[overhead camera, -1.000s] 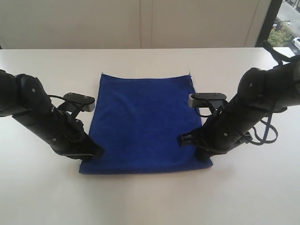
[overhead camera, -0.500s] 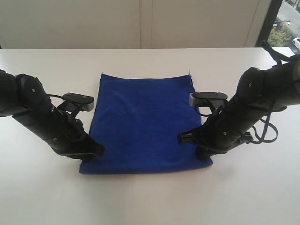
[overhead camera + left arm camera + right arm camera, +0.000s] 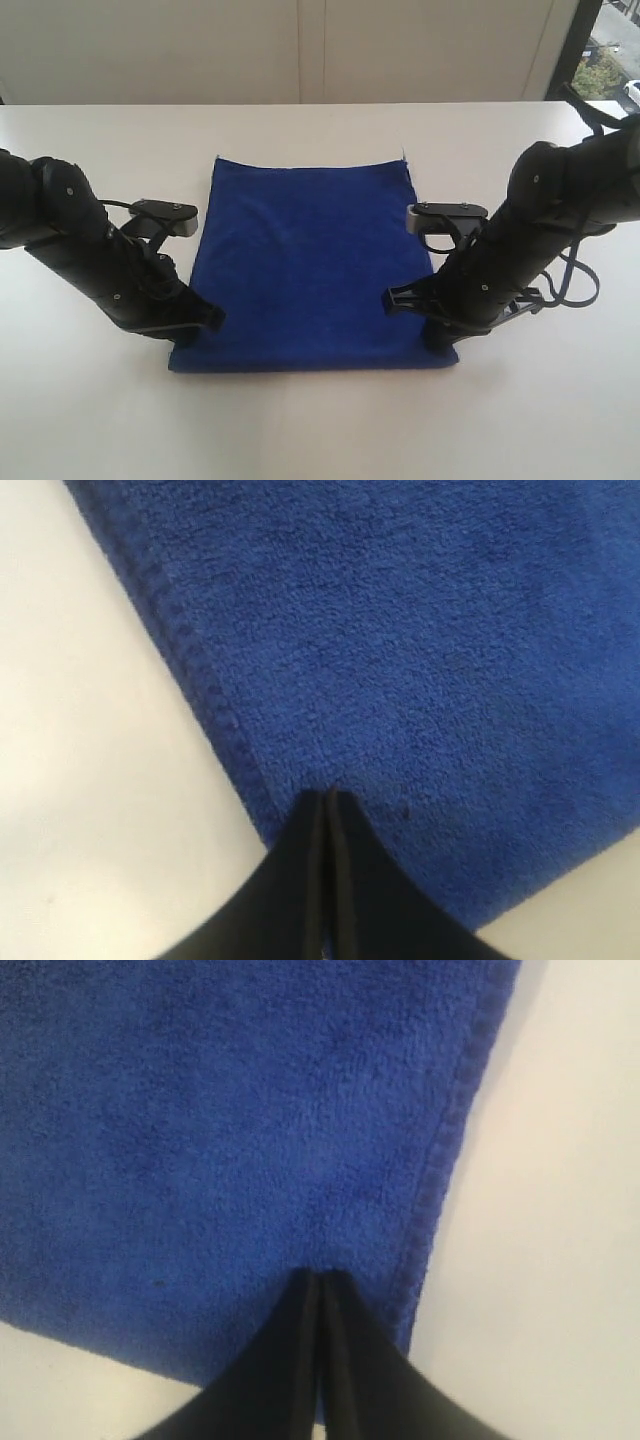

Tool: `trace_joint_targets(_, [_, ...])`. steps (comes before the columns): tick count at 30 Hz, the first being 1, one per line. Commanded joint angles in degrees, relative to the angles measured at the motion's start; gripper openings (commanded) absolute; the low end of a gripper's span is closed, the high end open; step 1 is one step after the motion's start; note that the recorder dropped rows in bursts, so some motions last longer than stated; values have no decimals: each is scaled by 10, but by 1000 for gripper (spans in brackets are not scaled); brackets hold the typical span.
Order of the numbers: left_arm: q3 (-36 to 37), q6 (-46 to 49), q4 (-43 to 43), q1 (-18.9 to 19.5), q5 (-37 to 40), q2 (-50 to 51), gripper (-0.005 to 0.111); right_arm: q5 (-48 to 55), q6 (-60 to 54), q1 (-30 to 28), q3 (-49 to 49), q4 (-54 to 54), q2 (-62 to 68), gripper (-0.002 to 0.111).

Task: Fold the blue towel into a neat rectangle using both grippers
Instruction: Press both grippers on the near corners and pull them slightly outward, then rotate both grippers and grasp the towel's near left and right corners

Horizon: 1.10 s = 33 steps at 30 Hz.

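Note:
The blue towel (image 3: pixel 310 260) lies spread flat on the white table (image 3: pixel 320 430), with a small white tag (image 3: pixel 404 154) at its far right corner. My left gripper (image 3: pixel 203 322) is down at the towel's near left corner, and my right gripper (image 3: pixel 436 333) is at the near right corner. In the left wrist view the gripper (image 3: pixel 328 796) is shut, its tips sunk into the plush towel (image 3: pixel 420 630) just inside the hem. The right wrist view shows the same: the gripper (image 3: pixel 320 1276) is shut, tips pressed into the towel (image 3: pixel 230 1110) beside the stitched edge.
Bare white tabletop surrounds the towel on all sides. A pale wall (image 3: pixel 300 50) runs behind the table's far edge, and a window (image 3: pixel 605 50) shows at the far right. Black cables (image 3: pixel 570 280) hang off the right arm.
My right arm has shifted slightly toward the near edge, and the towel's near right corner has crept outward with it. The left arm has barely moved.

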Motion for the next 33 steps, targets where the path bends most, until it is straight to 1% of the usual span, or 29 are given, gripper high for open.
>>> trace_joint_targets(1, [17,-21,22,1,66,18,0,19,2,0,9,-23,10,0])
trace_joint_targets(9, [17,-33,22,1,63,18,0,7,2,0,9,-23,10,0])
trace_joint_targets(11, [17,-31,22,1,61,18,0,-9,10,0,9,-23,10,1])
trace_joint_targets(16, [17,-42,22,1,53,18,0,-21,17,0,9,-23,10,19])
trace_joint_targets(18, [17,-44,22,1,52,18,0,-23,17,0,9,-23,10,23])
trace_joint_targets(21, [16,-47,22,1,53,18,1,-25,19,0,9,-23,7,24])
trace_joint_targets(23, [16,-47,22,1,53,18,6,-28,25,0,9,-23,3,24])
trace_joint_targets(30, [16,-51,22,1,52,18,38,-35,32,0,9,-23,-29,24])
trace_joint_targets(33, [16,-51,22,1,52,18,44,-34,32,0,9,-22,-31,25])
